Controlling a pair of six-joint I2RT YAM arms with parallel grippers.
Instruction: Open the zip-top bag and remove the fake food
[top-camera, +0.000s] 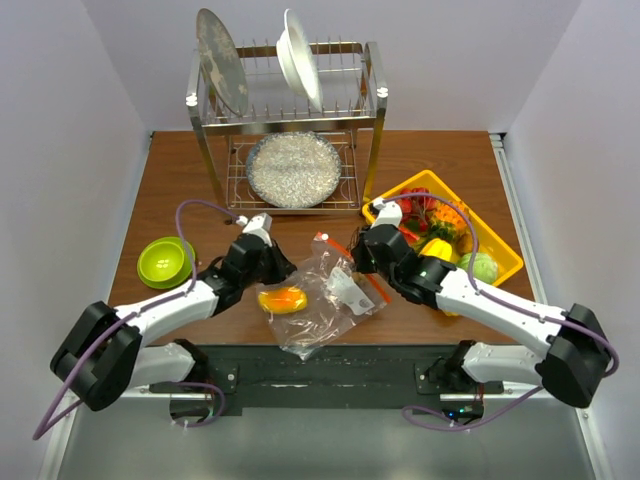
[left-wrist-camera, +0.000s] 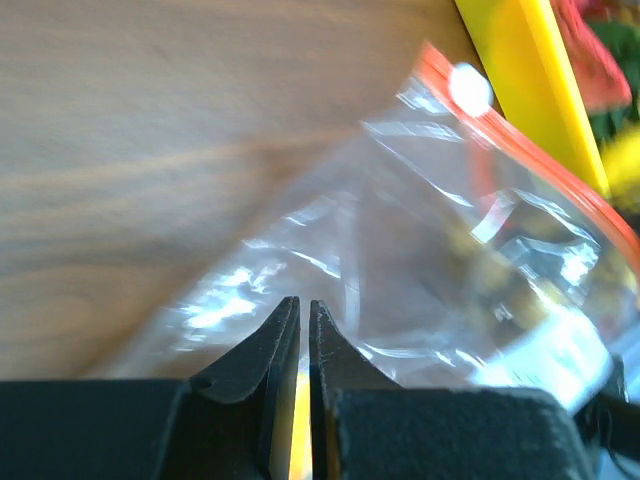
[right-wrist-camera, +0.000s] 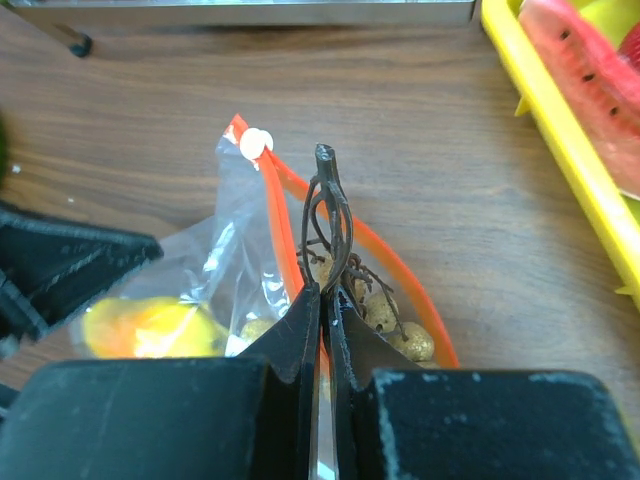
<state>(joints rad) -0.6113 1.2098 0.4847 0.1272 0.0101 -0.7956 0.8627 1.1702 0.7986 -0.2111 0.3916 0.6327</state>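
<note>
Edges and clearance: the table (top-camera: 190, 170) shows bare wood behind the zip-top bag (top-camera: 325, 305), up to the dish rack (top-camera: 300, 120). A green bowl (top-camera: 165, 260) sits near the left edge, well apart from the bag. The yellow basket (top-camera: 497, 240) stands on the right, just behind the right forearm. The right wrist view shows a strip of bare wood between the bag's orange zipper strip (right-wrist-camera: 375, 240) and the basket wall. The bag's lowest corner reaches the near edge of the table.

Position of the bag: it lies crumpled at mid-table between the two grippers, its zipper edge towards the right arm. A small white tab (right-wrist-camera: 256, 143) sits at the far end of the zipper.

Contents: the mango (top-camera: 283, 299) lies at the bag's left side, just in front of the left gripper (top-camera: 275, 268). The brown-ball cluster (right-wrist-camera: 385, 315) lies at the zipper edge, its dark twig stem standing up.

Right gripper (right-wrist-camera: 324, 290): the jaws are closed tight on the stem of the brown-ball cluster at the bag mouth.

Left gripper: the jaws stand with a thin slit between them, tips at the edge of the clear film. I cannot tell whether any film is pinched.
</note>
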